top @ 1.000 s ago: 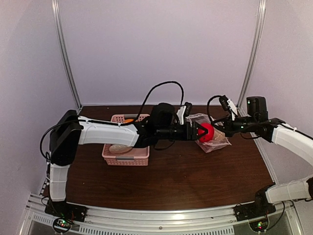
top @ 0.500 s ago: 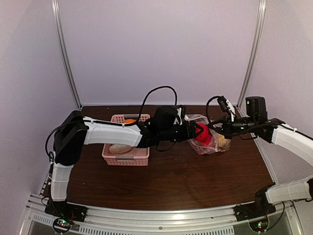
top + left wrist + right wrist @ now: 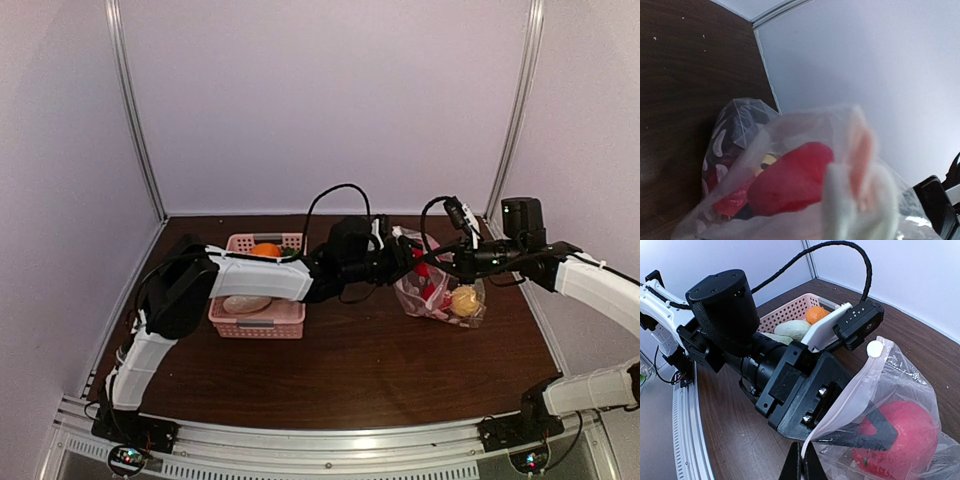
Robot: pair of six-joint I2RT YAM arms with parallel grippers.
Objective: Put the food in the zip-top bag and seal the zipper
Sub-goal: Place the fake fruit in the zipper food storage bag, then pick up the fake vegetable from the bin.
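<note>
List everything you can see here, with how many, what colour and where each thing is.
table: one, dark brown, under everything
basket: one, pink, left of centre
orange food: one, orange, in the basket
whitish-green food: one, pale, in the basket
zip-top bag: one, clear, right of the basket
red food: two, red, inside the bag
yellow food: one, yellow, inside the bag
left fingers: black, inside the bag, gripping one red piece
right fingers: black, pinching the bag's mouth edge
</note>
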